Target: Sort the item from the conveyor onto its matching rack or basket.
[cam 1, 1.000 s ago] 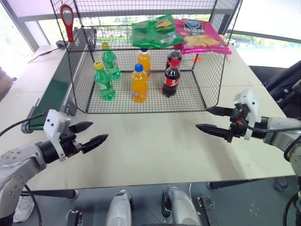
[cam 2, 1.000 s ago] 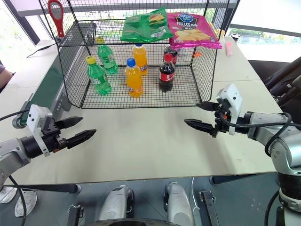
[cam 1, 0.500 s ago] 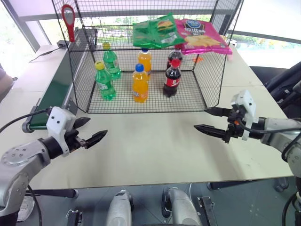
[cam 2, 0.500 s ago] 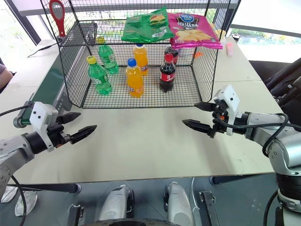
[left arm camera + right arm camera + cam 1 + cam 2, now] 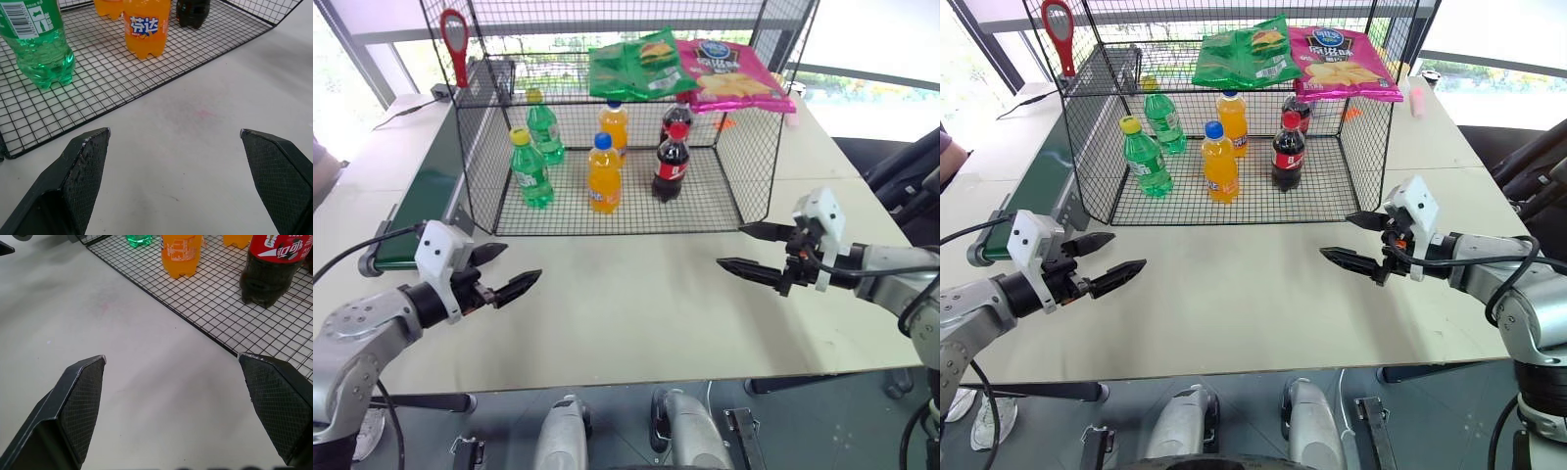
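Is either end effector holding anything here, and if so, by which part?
Nothing is held. The left end effector and the right end effector both hang open over the table.

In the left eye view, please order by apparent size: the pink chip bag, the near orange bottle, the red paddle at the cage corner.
1. The pink chip bag looks largest.
2. The near orange bottle comes second.
3. The red paddle looks smallest, but it stands farther from the camera, so its rank against the bottle is unsure.
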`<move>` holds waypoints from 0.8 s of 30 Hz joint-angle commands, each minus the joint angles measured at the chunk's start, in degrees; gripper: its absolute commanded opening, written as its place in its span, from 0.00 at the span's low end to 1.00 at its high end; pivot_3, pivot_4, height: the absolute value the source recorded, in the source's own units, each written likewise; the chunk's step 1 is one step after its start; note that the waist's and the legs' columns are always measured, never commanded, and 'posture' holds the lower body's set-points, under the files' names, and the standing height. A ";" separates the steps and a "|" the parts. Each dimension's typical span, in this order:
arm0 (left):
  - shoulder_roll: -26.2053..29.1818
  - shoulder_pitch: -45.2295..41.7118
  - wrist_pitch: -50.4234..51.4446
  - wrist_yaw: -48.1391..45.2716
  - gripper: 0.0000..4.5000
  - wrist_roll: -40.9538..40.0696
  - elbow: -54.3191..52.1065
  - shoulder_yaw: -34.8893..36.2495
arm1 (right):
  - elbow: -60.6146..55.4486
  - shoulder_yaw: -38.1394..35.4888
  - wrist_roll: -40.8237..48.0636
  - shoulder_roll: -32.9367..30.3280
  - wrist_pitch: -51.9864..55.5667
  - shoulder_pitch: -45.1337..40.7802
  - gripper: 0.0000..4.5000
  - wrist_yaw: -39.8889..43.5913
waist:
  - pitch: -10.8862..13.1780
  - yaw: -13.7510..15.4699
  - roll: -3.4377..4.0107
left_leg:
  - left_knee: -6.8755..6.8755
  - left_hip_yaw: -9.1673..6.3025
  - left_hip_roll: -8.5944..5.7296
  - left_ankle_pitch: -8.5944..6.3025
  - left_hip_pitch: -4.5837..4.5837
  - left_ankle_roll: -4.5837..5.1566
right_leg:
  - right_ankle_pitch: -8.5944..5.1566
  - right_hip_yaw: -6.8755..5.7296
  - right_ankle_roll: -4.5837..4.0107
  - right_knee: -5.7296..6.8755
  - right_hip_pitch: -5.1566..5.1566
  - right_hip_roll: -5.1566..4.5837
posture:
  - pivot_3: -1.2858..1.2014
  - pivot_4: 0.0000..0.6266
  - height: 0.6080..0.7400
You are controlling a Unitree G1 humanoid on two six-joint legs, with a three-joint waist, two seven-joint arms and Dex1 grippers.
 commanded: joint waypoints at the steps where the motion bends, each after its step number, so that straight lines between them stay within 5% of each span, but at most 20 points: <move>1: 0.31 0.04 0.13 -0.39 1.00 -1.14 -1.12 1.42 | -1.51 -0.42 0.14 0.26 -0.94 -1.14 1.00 -0.19 | 0.00 0.00 0.00 | 0.00 0.00 0.00 0.00 0.00 0.00 | 0.00 0.00 0.00 0.00 0.00 0.00 | 0.52 0.24 1.00; 24: 1.26 1.45 -0.11 -0.87 1.00 -4.33 -2.23 4.49 | -0.49 0.88 -0.27 0.88 -1.36 -3.16 1.00 0.15 | 0.00 -0.01 0.00 | 0.00 0.00 0.00 0.00 0.01 0.00 | 0.01 0.00 -0.01 0.01 0.00 0.00 | 0.52 0.24 1.00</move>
